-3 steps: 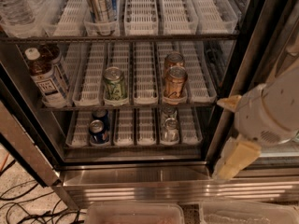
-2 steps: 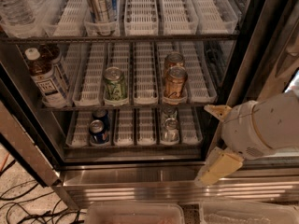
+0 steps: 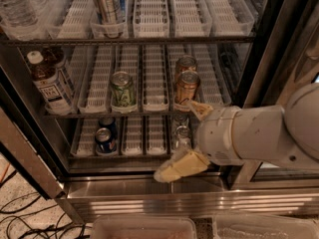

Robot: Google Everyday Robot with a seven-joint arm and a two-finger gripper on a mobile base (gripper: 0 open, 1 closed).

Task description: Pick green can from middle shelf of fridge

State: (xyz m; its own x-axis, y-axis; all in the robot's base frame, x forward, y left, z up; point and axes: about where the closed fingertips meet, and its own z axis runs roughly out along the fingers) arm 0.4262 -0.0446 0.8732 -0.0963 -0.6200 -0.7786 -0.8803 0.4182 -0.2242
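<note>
- I see the green can [image 3: 122, 87] upright at the front of a white tray [image 3: 154, 78] on the middle shelf [image 3: 99, 115], left of centre in the frame.
- Two copper cans [image 3: 187, 86] stand one behind the other two lanes to its right; a labelled bottle [image 3: 50, 81] stands at the shelf's left end.
- My tool [image 3: 177, 140] is released, its fingers spread wide, in front of the fridge [image 3: 149, 193] at lower centre-right.
- Its upper finger [image 3: 199, 108] overlaps the tray edge below the front copper can; the lower one reaches down to the steel base.
- Nothing sits in front of the green can; the tool is off to its lower right.
- A second ago the arm [image 3: 259, 133] was at the right edge of the frame; it has swung left and now partly covers a silver can [image 3: 182, 133] on the bottom shelf. The cans have not moved.
- The bottom shelf also holds a blue can [image 3: 103, 138] at the left.
- The top shelf tray holds a tall can [image 3: 107, 4], with a clear bottle [image 3: 15, 9] at upper left.
</note>
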